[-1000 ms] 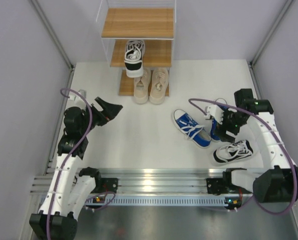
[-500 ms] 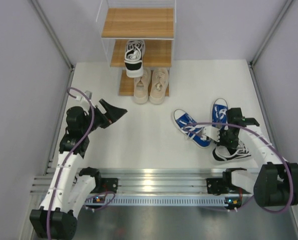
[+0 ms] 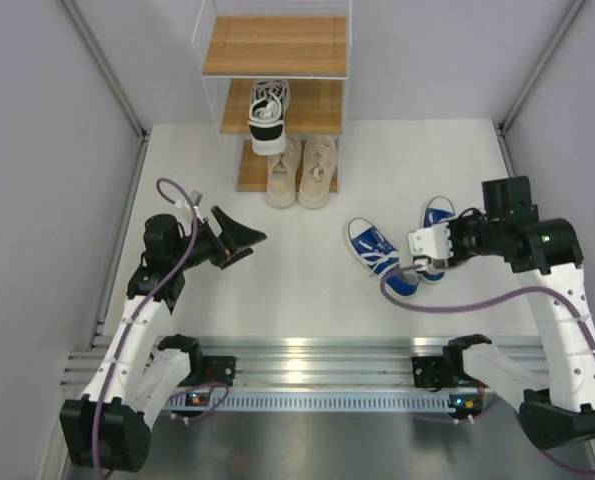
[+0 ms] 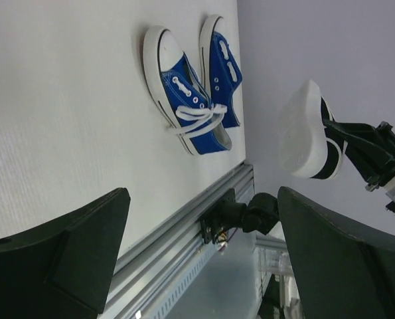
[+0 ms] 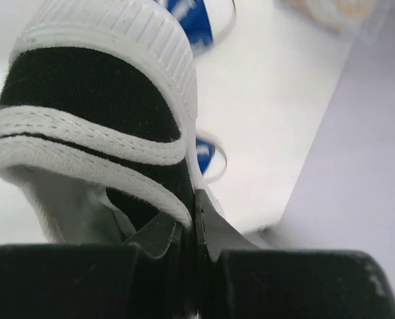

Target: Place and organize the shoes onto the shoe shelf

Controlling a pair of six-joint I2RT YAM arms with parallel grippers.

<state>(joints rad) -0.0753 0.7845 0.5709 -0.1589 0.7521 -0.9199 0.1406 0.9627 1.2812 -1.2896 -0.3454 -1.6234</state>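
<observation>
Right fingers [image 5: 218,234] pinch the black-and-white patterned sneaker [image 5: 97,113] by its heel, clear of the white counter [image 3: 297,285], ready for shelving, while left fingers [image 4: 58,256] gape empty.

Pale grey walls [image 3: 37,150] are closing in on the white table [image 3: 297,290] from its left, right and far sides, slanting metal posts [image 3: 102,65] are meeting its far corners, and a ribbed metal rail [image 3: 317,358] is catching bright glare along its near edge.
</observation>
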